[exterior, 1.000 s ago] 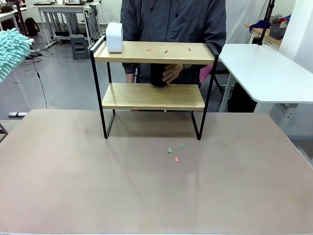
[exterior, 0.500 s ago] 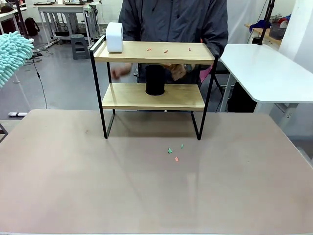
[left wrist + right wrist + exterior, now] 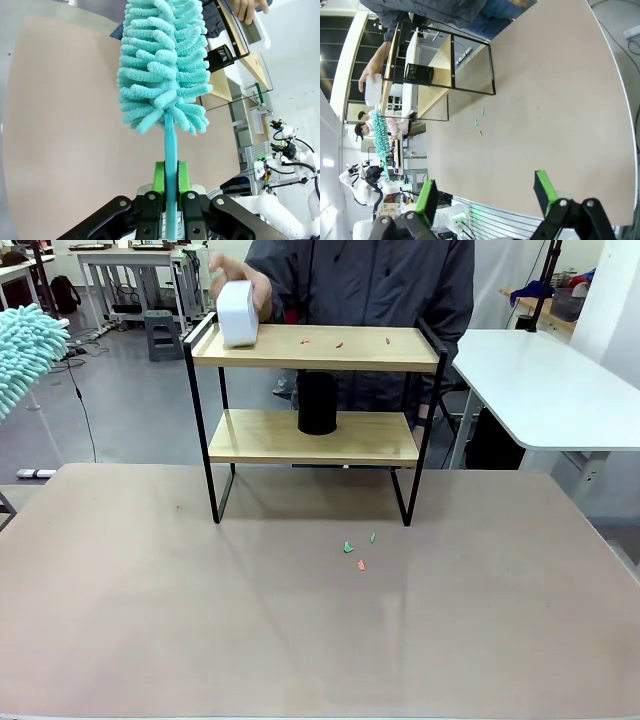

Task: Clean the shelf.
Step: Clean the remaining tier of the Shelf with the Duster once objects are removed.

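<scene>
Now, your left tool (image 3: pixel 171 178) clamps teal duster (image 3: pixel 25 345), frame's left edge; shelf (image 3: pixel 262 436) lies rightward, upper centre, person's hand (image 3: pixel 247 282) on its white box (image 3: pixel 235 318); right tool (image 3: pixel 485 192) wide open, empty.

text: none legible | labels: none | brands: none | numbers: none | signs: none

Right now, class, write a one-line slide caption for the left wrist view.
Robot's left hand shut on a teal duster, its fluffy head above the table, the shelf beyond.
</scene>
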Robot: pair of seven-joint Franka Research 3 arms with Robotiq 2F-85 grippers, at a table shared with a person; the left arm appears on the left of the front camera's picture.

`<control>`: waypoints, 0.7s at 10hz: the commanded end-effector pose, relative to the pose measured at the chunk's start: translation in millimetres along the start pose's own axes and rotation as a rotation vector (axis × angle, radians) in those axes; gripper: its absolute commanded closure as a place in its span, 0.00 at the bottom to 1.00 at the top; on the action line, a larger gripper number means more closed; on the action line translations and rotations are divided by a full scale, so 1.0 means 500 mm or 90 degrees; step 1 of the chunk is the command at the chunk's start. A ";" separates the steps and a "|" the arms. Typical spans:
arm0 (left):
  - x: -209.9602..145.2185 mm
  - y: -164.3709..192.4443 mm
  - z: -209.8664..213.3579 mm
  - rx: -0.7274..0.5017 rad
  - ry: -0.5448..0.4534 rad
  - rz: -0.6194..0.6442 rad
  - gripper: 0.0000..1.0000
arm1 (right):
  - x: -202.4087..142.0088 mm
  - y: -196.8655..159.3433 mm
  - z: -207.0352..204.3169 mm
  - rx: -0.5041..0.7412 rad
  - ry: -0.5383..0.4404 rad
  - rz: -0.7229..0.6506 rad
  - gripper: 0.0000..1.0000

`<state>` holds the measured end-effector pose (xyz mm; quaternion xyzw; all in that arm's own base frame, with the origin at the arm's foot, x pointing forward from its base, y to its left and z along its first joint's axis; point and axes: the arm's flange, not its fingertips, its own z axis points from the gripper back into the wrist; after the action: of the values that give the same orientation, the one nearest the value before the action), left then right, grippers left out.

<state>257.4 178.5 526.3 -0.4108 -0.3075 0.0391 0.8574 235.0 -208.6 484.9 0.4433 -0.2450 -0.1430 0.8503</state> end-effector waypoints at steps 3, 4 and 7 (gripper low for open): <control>0.000 0.000 0.000 0.000 0.000 0.000 0.88 | 0.004 0.001 0.001 0.014 -0.009 0.014 0.00; 0.020 -0.031 0.008 0.024 -0.035 0.004 0.88 | 0.004 0.001 0.001 0.014 -0.009 0.014 0.00; 0.167 -0.288 -0.037 0.088 -0.115 0.047 0.88 | 0.004 0.001 0.001 0.014 -0.009 0.014 0.00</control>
<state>285.5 126.0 628.8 -0.3837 -0.3553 0.1027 0.8461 234.8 -208.7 485.0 0.4432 -0.2452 -0.1431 0.8503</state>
